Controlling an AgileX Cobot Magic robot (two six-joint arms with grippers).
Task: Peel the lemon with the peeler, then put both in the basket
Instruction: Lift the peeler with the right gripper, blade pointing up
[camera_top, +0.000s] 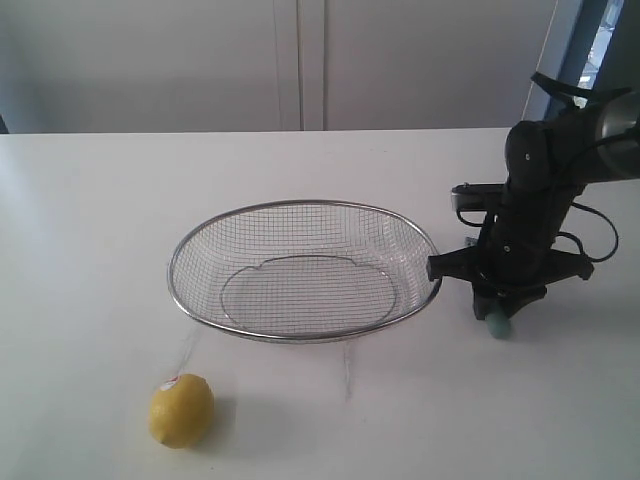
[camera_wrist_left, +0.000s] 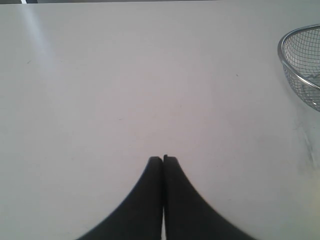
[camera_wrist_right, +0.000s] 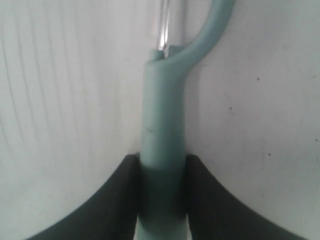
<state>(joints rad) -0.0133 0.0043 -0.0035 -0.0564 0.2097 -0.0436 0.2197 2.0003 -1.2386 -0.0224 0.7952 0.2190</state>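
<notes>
The yellow lemon (camera_top: 181, 409) with its small sticker lies on the table near the front left, apart from everything. The wire-mesh basket (camera_top: 300, 338) stands in the middle; its rim (camera_wrist_left: 283, 59) also shows in the left wrist view. My right gripper (camera_top: 498, 314) is down on the table just right of the basket, shut on the teal peeler (camera_wrist_right: 163, 145), whose handle runs between the fingers with the curved head and blade beyond them. A teal tip (camera_top: 497, 326) shows under that gripper. My left gripper (camera_wrist_left: 163, 159) is shut and empty over bare table, unseen in the exterior view.
The white table (camera_top: 90, 230) stretches wide to the left and back. A pale wall with panel seams stands behind it. The right arm (camera_top: 545, 170) rises at the right edge, close to the basket's right rim.
</notes>
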